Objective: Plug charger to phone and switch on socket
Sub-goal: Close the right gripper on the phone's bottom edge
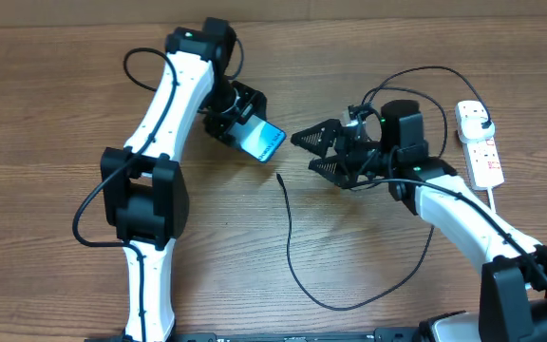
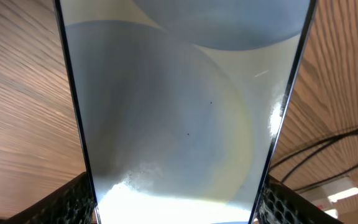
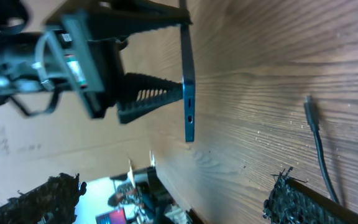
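left claw [image 1: 243, 125]: clamped on phone [image 1: 264, 142], tilted, one edge facing right claw | right claw [image 1: 305, 152]: spread wide, empty, just right of phone | charger [image 1: 288, 237]: tip on surface just below phone, nearer right claw, cable running away from phone

Phone [image 1: 262, 141] sat tilted in left gripper [image 1: 253, 133], centre-left over table [image 1: 46, 114]. Charger [image 1: 288, 233] lay on table, tip between phone and right gripper [image 1: 309, 152], loop toward front. Socket [image 1: 480, 144] far right.

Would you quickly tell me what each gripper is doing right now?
Left gripper: closed on the slim blue-screened phone.
Right gripper: open, holding nothing.
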Controlling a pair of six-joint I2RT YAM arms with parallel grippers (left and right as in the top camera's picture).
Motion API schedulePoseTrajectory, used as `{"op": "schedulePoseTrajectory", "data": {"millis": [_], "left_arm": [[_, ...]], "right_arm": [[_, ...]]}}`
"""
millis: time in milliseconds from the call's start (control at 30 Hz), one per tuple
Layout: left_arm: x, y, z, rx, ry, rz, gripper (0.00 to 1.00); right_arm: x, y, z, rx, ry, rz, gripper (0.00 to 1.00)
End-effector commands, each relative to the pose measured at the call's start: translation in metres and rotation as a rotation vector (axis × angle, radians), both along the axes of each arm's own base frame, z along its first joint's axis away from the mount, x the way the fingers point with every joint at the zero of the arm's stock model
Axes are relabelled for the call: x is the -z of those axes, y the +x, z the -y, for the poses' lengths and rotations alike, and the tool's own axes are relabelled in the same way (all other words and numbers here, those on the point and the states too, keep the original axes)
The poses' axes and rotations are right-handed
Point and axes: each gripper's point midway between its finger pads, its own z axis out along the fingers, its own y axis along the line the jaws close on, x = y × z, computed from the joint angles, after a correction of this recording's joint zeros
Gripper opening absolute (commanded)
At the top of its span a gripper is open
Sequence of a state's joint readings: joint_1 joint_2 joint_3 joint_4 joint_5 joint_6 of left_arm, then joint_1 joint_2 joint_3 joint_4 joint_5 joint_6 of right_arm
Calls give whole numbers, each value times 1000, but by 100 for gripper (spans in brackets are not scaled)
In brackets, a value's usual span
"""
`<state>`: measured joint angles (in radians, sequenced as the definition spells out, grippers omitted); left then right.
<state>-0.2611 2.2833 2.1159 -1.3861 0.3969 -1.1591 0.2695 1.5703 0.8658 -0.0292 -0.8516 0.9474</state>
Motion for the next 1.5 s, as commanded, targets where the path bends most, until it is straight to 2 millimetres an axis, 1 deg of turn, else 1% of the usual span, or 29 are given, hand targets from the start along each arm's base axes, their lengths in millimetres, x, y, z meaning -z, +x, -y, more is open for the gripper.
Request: {"op": "schedulePoseTrajectory", "data": {"millis": [0, 300, 600, 700, 733, 767, 833, 900, 933, 1133, 1167, 1200, 1367, 1467], "left_arm": [[-29, 0, 23, -32, -61, 39, 4], [-37, -13, 52, -56, -150, -28, 4], [-40, -27, 72, -12, -176, -50, 4], [-40, -33, 80, 12, -175, -53, 4], [-40, -34, 82, 17, -176, -54, 4], [-40, -35, 83, 20, -176, -55, 4], [-40, -37, 86, 27, -176, -55, 4], [-40, -37, 88, 29, -177, -52, 4], [-40, -37, 89, 25, -177, -54, 4], [-44, -40, 94, 26, -214, -71, 4], [-45, -40, 94, 27, -220, -74, 4], [-45, -40, 94, 27, -220, -74, 4], [-47, -43, 97, 20, -238, -92, 4], [-48, -43, 99, 22, -244, -94, 4]], "right_arm": [[2, 9, -5, 97, -31, -49, 100], [10, 15, -6, 162, -89, -43, 100], [13, 17, -3, 155, -126, 3, 99], [13, 17, -4, 153, -128, 4, 90], [14, 16, -4, 145, -135, 14, 84], [14, 16, -3, 141, -139, 19, 83], [17, 14, -2, 134, -154, 20, 77], [21, 13, 0, 140, -170, 8, 75], [23, 13, 2, 148, -182, 2, 71], [25, 17, 5, 158, -208, 30, 58], [25, 17, 5, 159, -209, 31, 57], [25, 17, 5, 160, -210, 31, 53], [26, 19, 8, 168, -230, 47, 46], [27, 20, 8, 170, -238, 56, 45]]}}
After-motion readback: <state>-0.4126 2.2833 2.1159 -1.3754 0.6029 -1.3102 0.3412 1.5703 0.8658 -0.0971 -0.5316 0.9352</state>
